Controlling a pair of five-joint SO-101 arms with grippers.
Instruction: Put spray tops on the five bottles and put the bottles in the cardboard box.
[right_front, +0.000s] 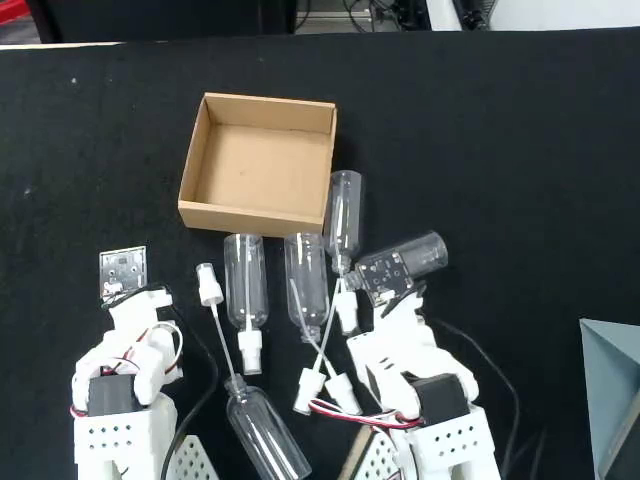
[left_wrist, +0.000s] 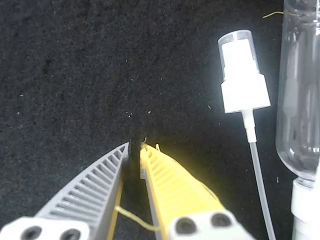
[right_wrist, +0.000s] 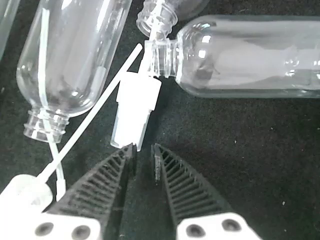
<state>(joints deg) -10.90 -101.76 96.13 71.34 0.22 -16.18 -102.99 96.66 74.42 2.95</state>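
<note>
Right jaws slightly parted, empty, with a spray top (right_wrist: 135, 115) lying lengthwise, pointing at them; left jaws clenched, empty.

Black table (right_front: 520, 150), grey angular object (right_front: 612, 390) at its right edge

Counter (right_front: 520, 130): black covering, matt, finely grained and speckled, cloth-like.

Cardboard box (right_front: 250, 217): plain brown cardboard, matt, dull inside and out.

Bottles (right_front: 246, 280): clear plastic, smooth and glossy, with bright glints along the walls and moulded threads on the necks.

Spray tops (left_wrist: 243, 82): opaque white plastic, smooth with a soft sheen. One has a clear cap. Dip tubes are thin and translucent.

Left gripper (left_wrist: 134, 149): ribbed matt plastic jaws, one grey, one yellow.

Right gripper (right_wrist: 144, 150): ribbed black plastic jaws, faintly shiny.

Arm housings (right_front: 118, 430): white matt plastic.
</note>
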